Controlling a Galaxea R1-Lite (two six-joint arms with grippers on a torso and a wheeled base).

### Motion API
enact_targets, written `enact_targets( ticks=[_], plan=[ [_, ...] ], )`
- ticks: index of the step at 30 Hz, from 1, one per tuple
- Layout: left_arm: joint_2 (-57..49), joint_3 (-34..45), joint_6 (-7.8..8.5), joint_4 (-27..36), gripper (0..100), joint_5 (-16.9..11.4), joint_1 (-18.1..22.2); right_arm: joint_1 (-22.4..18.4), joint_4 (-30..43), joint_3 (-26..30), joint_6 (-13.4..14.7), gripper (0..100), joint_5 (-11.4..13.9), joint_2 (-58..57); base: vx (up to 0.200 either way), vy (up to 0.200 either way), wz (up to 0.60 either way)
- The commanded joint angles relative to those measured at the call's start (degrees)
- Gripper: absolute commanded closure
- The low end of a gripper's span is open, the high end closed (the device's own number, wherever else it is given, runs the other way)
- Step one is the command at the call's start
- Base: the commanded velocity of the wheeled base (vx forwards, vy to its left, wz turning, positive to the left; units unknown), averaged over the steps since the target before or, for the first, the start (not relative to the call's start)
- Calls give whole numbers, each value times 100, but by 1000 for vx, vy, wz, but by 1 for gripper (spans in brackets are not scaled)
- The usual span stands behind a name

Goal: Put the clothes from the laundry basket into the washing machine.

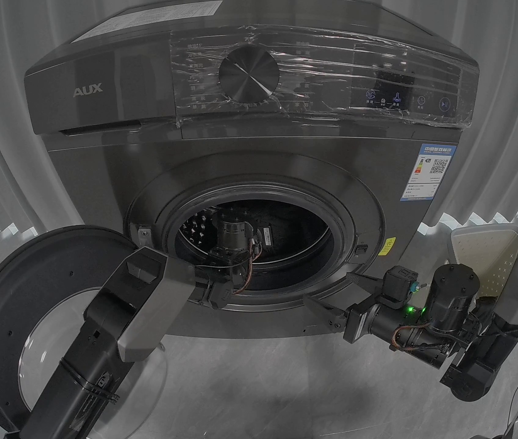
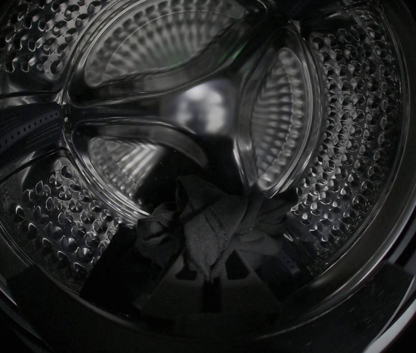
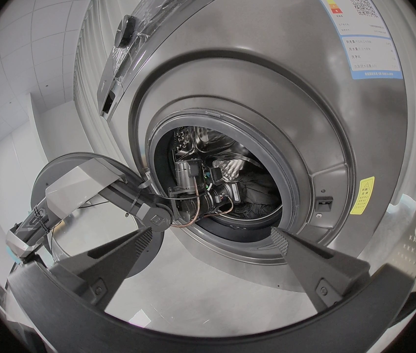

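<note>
The left gripper [image 2: 213, 261] is deep inside the drum [image 2: 359, 123] of the washing machine [image 1: 307, 166]. Its fingers show only as dim dark shapes close together. A crumpled bundle of dark clothes [image 2: 208, 226] is held at their tips. The left arm passes in through the round opening over the lower left of the rim.

The right gripper [image 1: 332, 294] hangs outside, low in front of the machine and just off the lower right of the opening. Its jaws are wide open and empty, pointing toward the opening.

The door [image 1: 21, 288] is swung fully open to the robot's left. A white perforated laundry basket [image 1: 490, 257] stands beside the machine on the right, behind the right arm.
</note>
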Motion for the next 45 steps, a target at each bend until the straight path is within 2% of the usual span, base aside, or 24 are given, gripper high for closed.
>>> enact_targets(
  ticks=[1, 10, 16, 17, 18, 21, 22, 25, 37, 39, 45],
  plan=[
    [19, -1, -10, -11, 0, 4, 7, 2, -41, 1, -1, 0, 2, 3, 0, 0, 0],
    [-253, 85, -19, -20, 0, 12, -37, 2, -41, 10, -1, 0, 2, -6, 0, 0, 0],
    [-948, 1280, -28, -160, 0, 12, -195, 2, -41, 10, -1, 0, 2, -15, 0, 0, 0],
    [-948, 1280, -28, -160, 0, 12, -195, 2, -41, 10, -1, 0, 2, -15, 0, 0, 0],
    [-1220, 1808, -28, -310, 0, 12, -274, 2, -41, 10, -1, 0, 2, -24, 0, 0, 0],
    [-1440, 2282, -28, -477, 0, 12, -353, 2, -41, 10, -1, 0, 2, -24, 0, 0, 0],
    [-1651, 2774, -19, -617, 0, 12, -414, 2, -41, 19, -1, 0, 2, -24, 0, 0, 0],
    [-1870, 3390, -10, -802, 0, 12, -458, 2, -41, 19, -1, 0, 2, -24, 0, 0, 0],
    [-2802, 5139, -54, -1742, 0, 12, -757, -7, -49, 63, -1, 0, 2, -15, 0, 0, 0],
    [-3198, 5543, -116, -1857, 0, 12, -854, -7, -41, 71, -1, 0, 2, -15, 0, 0, 0],
    [-4366, 6580, -573, -1892, 0, 12, -1241, -16, -41, 89, -10, 0, 2, -59, 0, 0, 0]
  ],
)
